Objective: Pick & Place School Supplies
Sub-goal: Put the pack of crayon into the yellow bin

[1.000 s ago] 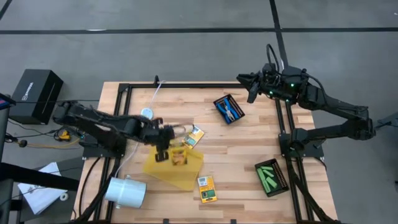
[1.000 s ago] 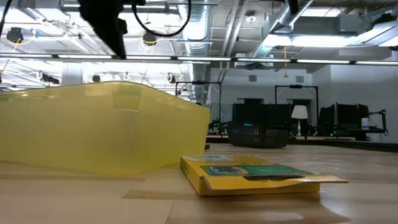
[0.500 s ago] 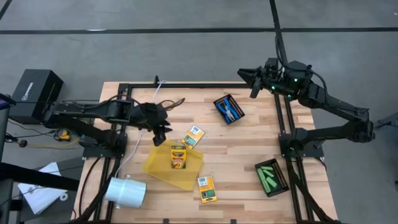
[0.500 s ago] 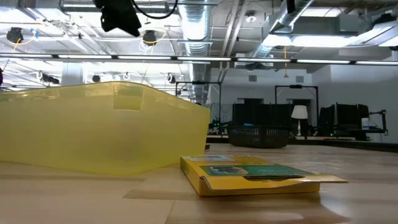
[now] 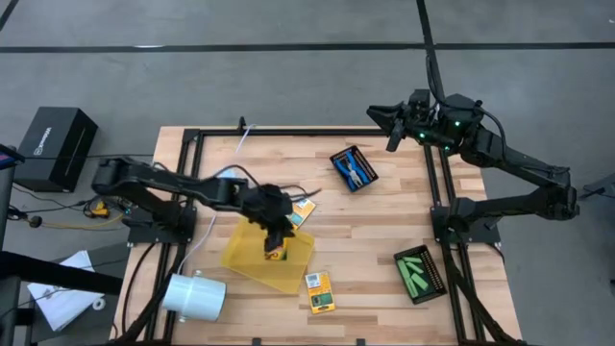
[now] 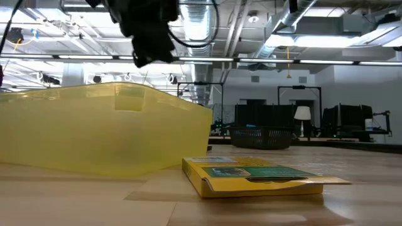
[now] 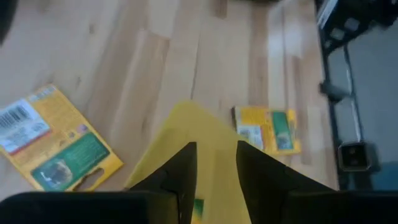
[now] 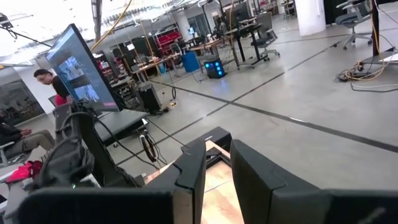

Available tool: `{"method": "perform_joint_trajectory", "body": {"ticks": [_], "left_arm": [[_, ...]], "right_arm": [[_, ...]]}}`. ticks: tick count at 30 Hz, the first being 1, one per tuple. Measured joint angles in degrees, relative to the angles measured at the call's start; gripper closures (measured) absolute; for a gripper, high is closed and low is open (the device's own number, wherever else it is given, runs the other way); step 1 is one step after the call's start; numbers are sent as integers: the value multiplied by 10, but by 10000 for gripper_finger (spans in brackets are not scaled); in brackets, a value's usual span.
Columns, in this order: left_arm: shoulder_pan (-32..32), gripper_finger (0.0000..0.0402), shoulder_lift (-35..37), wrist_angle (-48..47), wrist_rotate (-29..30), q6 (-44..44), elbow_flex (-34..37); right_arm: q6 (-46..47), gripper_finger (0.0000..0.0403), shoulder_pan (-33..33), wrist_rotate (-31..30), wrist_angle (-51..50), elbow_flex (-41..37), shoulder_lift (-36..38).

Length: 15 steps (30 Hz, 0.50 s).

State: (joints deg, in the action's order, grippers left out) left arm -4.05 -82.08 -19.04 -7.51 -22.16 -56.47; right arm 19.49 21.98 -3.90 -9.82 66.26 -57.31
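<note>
A yellow-and-green crayon box [image 5: 277,255] lies flat in the flat yellow tray [image 5: 245,255]. A second box [image 5: 304,209] lies on the table by the tray's far right side, and also shows in the left wrist view [image 7: 56,149]. A third [image 5: 319,291] lies near the front edge and shows in the low view [image 6: 251,176]. My left gripper [image 5: 278,238] hangs open over the tray, well above its rim [image 6: 147,53], with the tray showing between its fingers [image 7: 216,165]. Blue-handled scissors [image 5: 356,170] lie in one black mesh tray and green sticks [image 5: 417,272] in another. My right gripper [image 5: 384,125] waits open at the far right corner.
A white cylinder [image 5: 197,295] lies on its side at the near left corner. A black metal frame [image 5: 437,202] runs along the table's edges. A cable [image 5: 240,135] trails at the far edge. Bare wood lies between the yellow tray and the mesh trays.
My left gripper drew back from over the tray toward the table's far left. It then swung back toward the right and near, and stands over the tray again. The crayon box lies in the tray. My right arm has shifted only slightly.
</note>
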Motion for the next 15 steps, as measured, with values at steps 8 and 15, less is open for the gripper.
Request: {"method": "perform_joint_trajectory", "body": {"ticks": [8,15], "left_arm": [[-7,307,-86,-16,7,42,0],[-5,315,-144,-93,30,57,0]], "right_arm": [[-5,335,0,0,0,0,0],[-6,335,1,13,-2,0,0]]}}
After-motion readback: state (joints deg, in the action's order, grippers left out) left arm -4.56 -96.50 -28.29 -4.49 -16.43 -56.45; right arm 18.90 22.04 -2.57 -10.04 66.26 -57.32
